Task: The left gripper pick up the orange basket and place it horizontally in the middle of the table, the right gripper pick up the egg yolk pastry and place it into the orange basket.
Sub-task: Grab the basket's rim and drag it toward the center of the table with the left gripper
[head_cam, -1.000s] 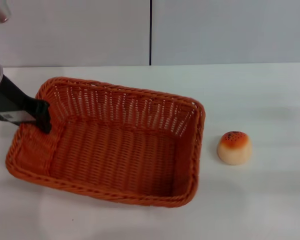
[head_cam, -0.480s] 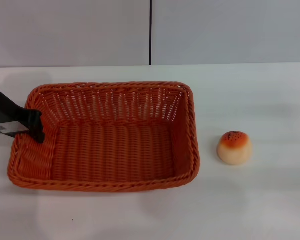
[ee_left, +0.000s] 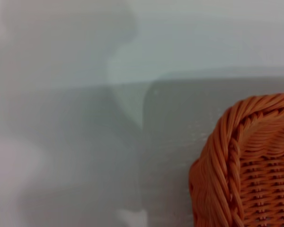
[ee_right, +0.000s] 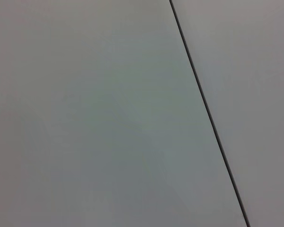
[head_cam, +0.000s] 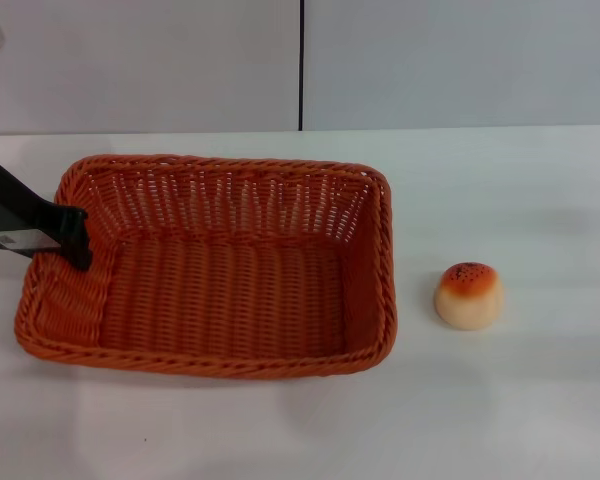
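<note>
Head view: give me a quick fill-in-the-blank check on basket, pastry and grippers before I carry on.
1. The left gripper is at the orange basket's ____ end.
2. The egg yolk pastry sits on the table, to the ____ of the basket.
3. Inside, the basket is ____.
4. The right gripper is ____ in the head view.

Missing words: left; right; empty; not visible

A pale grey wall stands behind the table's far edge. A dark vertical seam splits it.
</note>
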Robot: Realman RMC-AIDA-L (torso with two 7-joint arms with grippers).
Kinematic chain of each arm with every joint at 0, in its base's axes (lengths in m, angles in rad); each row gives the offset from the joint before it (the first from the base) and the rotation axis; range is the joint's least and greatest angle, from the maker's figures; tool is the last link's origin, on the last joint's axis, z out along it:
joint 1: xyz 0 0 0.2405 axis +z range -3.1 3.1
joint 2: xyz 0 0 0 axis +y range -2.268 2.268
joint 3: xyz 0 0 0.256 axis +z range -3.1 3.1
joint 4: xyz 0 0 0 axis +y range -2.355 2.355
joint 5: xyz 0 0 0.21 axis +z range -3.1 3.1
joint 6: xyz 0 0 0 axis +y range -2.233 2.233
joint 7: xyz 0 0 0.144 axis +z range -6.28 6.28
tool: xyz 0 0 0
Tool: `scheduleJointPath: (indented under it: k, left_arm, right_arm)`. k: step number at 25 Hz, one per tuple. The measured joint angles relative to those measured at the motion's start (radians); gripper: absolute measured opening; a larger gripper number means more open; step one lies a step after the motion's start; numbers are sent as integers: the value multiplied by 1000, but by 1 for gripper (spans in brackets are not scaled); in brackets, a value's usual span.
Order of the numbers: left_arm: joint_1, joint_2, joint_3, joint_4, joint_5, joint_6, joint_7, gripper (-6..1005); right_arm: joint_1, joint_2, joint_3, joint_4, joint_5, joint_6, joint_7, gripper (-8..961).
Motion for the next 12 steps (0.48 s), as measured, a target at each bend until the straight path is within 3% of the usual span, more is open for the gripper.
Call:
scheduleJointPath:
  k: [8,12]
  left_arm:
    - [9,2,-8,-2,1,7,-9,122]
    - [15,7,-12,2,0,11,-9,259]
  right_arm:
    - [3,-3,0,0,0,1,0,574]
    - [3,-4,0,0,0,1,0,574]
